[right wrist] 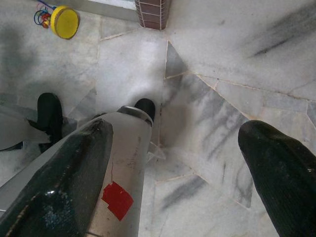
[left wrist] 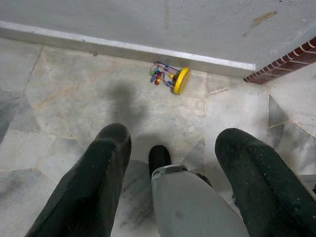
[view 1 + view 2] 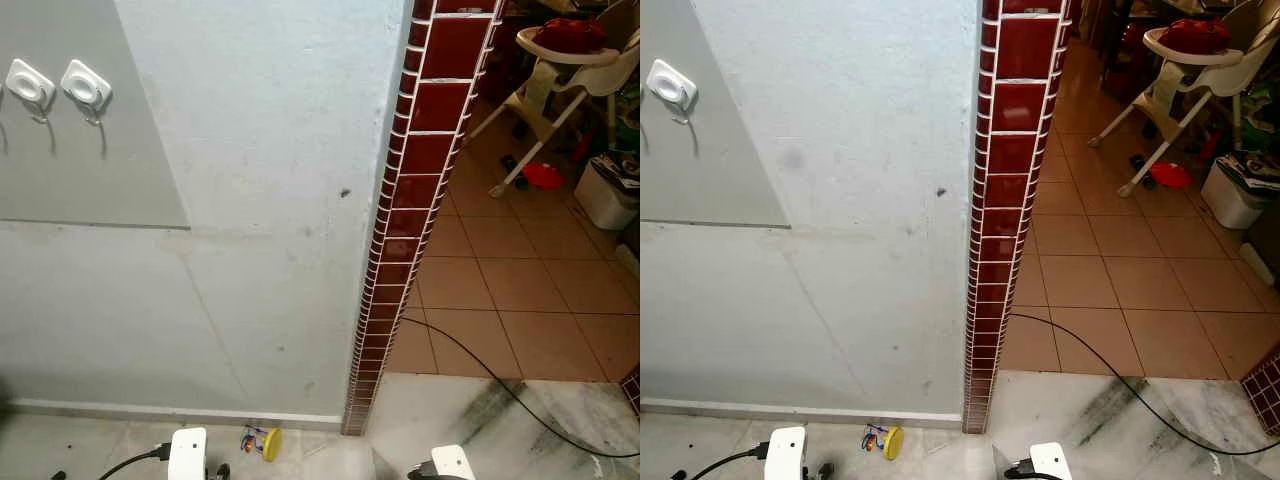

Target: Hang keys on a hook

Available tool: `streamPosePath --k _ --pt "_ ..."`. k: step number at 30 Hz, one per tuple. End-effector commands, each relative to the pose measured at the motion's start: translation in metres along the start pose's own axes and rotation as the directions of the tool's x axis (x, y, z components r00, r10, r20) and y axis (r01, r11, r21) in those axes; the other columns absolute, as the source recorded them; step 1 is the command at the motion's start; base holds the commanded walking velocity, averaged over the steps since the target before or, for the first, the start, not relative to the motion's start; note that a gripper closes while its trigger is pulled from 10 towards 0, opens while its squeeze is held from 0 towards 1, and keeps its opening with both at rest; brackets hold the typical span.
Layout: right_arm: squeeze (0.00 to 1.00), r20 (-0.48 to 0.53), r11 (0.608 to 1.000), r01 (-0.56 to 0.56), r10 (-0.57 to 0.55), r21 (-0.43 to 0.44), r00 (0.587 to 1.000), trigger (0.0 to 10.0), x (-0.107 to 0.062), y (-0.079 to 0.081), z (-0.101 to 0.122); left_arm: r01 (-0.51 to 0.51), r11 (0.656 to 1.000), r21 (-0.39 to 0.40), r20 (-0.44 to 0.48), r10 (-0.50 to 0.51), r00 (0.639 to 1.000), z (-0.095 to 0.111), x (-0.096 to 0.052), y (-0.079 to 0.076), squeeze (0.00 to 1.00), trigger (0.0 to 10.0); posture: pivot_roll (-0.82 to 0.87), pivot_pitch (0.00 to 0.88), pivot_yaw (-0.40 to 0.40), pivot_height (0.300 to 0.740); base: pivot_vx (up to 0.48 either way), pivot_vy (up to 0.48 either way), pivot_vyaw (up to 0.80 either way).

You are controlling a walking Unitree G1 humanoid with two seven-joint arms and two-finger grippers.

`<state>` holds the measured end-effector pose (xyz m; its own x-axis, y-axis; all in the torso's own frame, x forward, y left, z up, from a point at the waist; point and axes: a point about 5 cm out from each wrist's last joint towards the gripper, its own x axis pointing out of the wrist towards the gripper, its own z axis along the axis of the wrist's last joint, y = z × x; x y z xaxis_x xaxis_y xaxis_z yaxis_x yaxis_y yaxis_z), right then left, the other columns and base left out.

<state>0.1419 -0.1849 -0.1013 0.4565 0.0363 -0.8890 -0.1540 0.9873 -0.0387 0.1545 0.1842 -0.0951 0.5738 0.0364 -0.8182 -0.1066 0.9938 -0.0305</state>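
Two white square wall hooks [image 3: 58, 88] sit high at the grey panel's left edge. A yellow-disc bead toy lies on the marble floor [image 2: 69, 94] beside the wall base. Left gripper [image 2: 170, 163] and right gripper [image 1: 182, 148] hang spread wide, empty.

Two wall hooks [image 3: 30, 84] [image 3: 86, 86]; one yellow toy [image 3: 263, 441]; one high chair [image 3: 560, 70].

Pale grey wall [image 3: 260, 200], dark red white-grouted tile column [image 3: 425, 150], yellow-disc bead toy, grey-veined marble floor [image 1: 222, 74]
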Motion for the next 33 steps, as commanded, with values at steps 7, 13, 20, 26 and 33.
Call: streamPosePath --k 7,13,20,26,33 --pt "0.00 0.062 0.999 -0.027 0.028 -0.017 0.998 10.0 0.003 -0.006 0.032 -0.082 0.996 -0.044 -0.025 0.081 0.996 0.005 0.000 0.021 0.00 10.0 -0.08 0.000 0.000 0.740 0.000 0.000 0.00" --pt "0.00 0.076 0.999 -0.036 0.038 -0.024 0.996 10.0 0.004 -0.001 0.035 -0.063 0.998 -0.031 -0.030 0.062 0.998 0.003 0.000 0.017 0.00 10.0 -0.08 0.000 -0.001 0.740 0.000 0.000 0.00" --pt "0.00 0.072 0.995 -0.064 0.070 -0.081 0.995 10.0 0.004 0.000 0.035 -0.012 0.999 0.053 -0.028 0.013 1.000 0.001 -0.001 0.012 0.00 10.0 -0.08 0.000 -0.002 0.740 0.000 0.000 0.00" --pt "0.00 0.066 0.993 -0.062 0.068 -0.102 0.995 10.0 0.003 -0.003 0.034 -0.004 0.997 0.081 -0.029 0.006 1.000 0.001 -0.001 0.013 0.00 10.0 -0.08 0.000 -0.001 0.740 0.000 0.000 0.00" --pt "0.00 0.062 0.991 -0.064 0.072 -0.116 0.995 10.0 0.003 -0.006 0.034 -0.006 0.996 0.087 -0.022 0.008 1.000 0.002 -0.001 0.015 0.00 10.0 -0.08 0.000 -0.002 0.740 0.000 0.000 0.00"
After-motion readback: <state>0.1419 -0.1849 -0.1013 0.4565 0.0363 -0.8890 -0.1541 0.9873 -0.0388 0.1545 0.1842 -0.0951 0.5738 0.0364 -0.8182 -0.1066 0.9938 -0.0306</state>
